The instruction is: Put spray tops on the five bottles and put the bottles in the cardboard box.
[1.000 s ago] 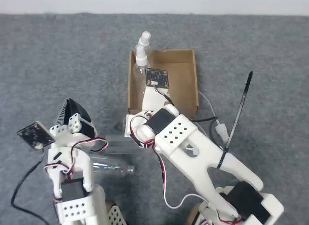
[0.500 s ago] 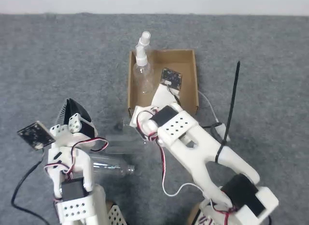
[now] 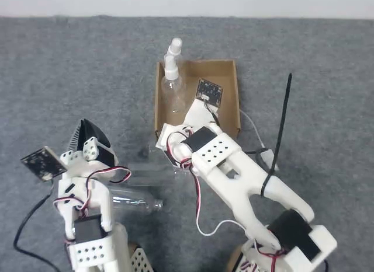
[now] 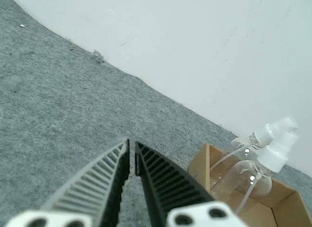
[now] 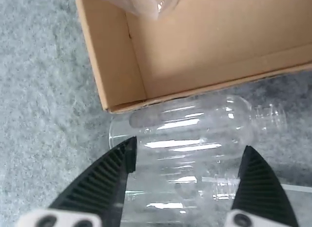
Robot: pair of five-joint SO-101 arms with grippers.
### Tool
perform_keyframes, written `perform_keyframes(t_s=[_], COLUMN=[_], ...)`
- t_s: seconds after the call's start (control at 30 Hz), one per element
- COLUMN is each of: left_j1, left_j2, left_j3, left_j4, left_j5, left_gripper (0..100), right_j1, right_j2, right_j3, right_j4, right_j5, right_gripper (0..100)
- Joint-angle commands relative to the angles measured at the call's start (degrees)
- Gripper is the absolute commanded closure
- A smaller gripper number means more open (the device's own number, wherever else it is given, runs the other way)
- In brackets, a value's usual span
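A cardboard box (image 3: pixel 225 103) lies open at mid table. Two clear bottles with white spray tops (image 3: pixel 171 70) stand in its far left corner, also seen as spray-topped bottles (image 4: pixel 263 154). Just outside the box's near wall lie two uncapped clear bottles side by side (image 5: pixel 187 127). My right gripper (image 5: pixel 187 163) hangs open above them, its fingers straddling the bottles without touching. Another uncapped bottle (image 3: pixel 137 200) lies by the left arm. My left gripper (image 4: pixel 131 156) is shut on nothing, raised and pointing toward the table's far edge, left of the box.
Grey carpet (image 3: pixel 70 68) covers the table around the box. A black cable tie (image 3: pixel 281 129) sticks up from the right arm (image 3: pixel 234 173). A white wall (image 4: pixel 195 51) rises behind the table's far edge.
The right arm's wrist has turned a little and moved toward the box. The left arm and the bottles have kept still.
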Motion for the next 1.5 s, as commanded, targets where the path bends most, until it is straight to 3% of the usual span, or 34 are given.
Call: perform_keyframes(t_s=[0.0,0.6,0.87,1.1,1.47], left_j1=[-0.18,-0.18,-0.26,-0.26,-0.26], left_j2=[-1.05,-1.05,-1.05,-1.05,-1.05], left_j3=[-0.75,-0.75,-0.75,-0.75,-0.75], left_j4=[-1.49,-1.49,-1.49,-1.49,-1.49], left_j5=[-0.53,-0.53,-0.53,-0.53,-0.53], left_gripper=[98,98,98,98,98], right_j1=[2.15,5.41,4.97,5.05,4.97], right_j2=[2.24,11.47,11.38,11.47,11.47], right_j3=[-0.7,-5.45,-5.71,-10.64,-12.48], right_j4=[-1.19,-0.4,4.0,13.93,22.37], right_j5=[-0.88,-2.64,-0.26,0.0,6.42], right_gripper=[71.3,71.3,71.4,71.4,71.4])
